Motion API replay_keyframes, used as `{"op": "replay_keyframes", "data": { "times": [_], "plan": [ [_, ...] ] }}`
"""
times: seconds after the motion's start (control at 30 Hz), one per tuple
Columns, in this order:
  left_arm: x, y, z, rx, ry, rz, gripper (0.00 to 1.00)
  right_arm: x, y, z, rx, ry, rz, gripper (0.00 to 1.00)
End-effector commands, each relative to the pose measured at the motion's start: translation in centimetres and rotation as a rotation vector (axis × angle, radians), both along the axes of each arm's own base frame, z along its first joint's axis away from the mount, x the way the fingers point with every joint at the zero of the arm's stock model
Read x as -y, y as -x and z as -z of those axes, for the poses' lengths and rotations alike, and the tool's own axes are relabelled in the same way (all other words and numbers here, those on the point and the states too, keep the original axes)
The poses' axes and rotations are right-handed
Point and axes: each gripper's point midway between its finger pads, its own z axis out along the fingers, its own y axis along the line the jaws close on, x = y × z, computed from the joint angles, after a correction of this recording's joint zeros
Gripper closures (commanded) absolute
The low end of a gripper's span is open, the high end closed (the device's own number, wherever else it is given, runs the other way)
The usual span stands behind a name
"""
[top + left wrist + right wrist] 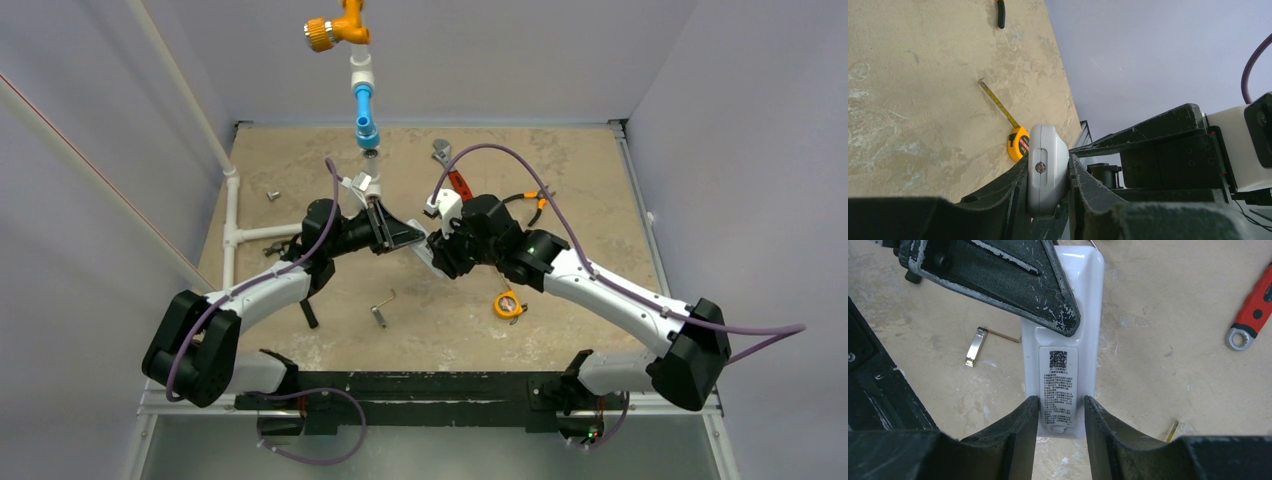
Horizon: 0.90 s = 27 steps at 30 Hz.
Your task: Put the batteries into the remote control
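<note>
The remote control [1088, 300] is a slim white slab, back side up, with a printed label on its battery cover. My left gripper [1048, 162] is shut on one end of the remote [1048, 150], seen edge-on there. One left finger [1013, 285] crosses the remote's far end in the right wrist view. My right gripper [1060, 401] is a little open, its fingertips lying over the near end on either side of the label. In the top view both grippers, left [408, 235] and right [440, 250], meet at mid-table over the remote [425, 254]. No batteries are in view.
A yellow tape measure [509, 305] lies near the right arm, also seen in the left wrist view [1018, 143]. A red-handled wrench [455, 182] lies behind the grippers. A hex key [382, 308] lies in front. White pipes [232, 215] run along the left; an orange-and-blue pipe fitting [362, 100] hangs at the back.
</note>
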Motion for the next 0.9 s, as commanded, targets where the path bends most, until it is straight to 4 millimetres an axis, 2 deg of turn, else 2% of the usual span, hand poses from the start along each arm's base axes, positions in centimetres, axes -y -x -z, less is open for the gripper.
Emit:
{"op": "replay_keyframes", "data": {
  "times": [0.0,0.17,0.3,0.6,0.8,0.87],
  "plan": [
    [0.7,0.5,-2.7,0.097,0.058,0.046,1.0,-1.3,-0.9,-2.4,0.06,-0.058,-0.015,0.61],
    [0.8,0.6,-2.2,0.081,0.066,0.044,1.0,-1.3,-1.0,-2.5,0.068,-0.06,-0.013,0.51],
    [0.8,0.5,-2.0,0.073,0.072,0.041,1.0,-1.4,-1.1,-3.0,0.083,-0.074,-0.012,0.47],
    [0.9,0.2,-1.5,0.046,0.065,0.032,1.0,-1.0,-0.7,-6.0,0.143,-0.19,0.014,0.4],
    [1.0,0.2,-1.7,0.05,0.069,0.035,1.0,0.8,-1.1,-8.0,0.191,-0.319,0.139,0.33],
    [0.9,0.2,-1.9,0.059,0.067,0.031,1.0,2.0,-2.0,-8.3,0.171,-0.375,0.209,0.33]
  ]
}}
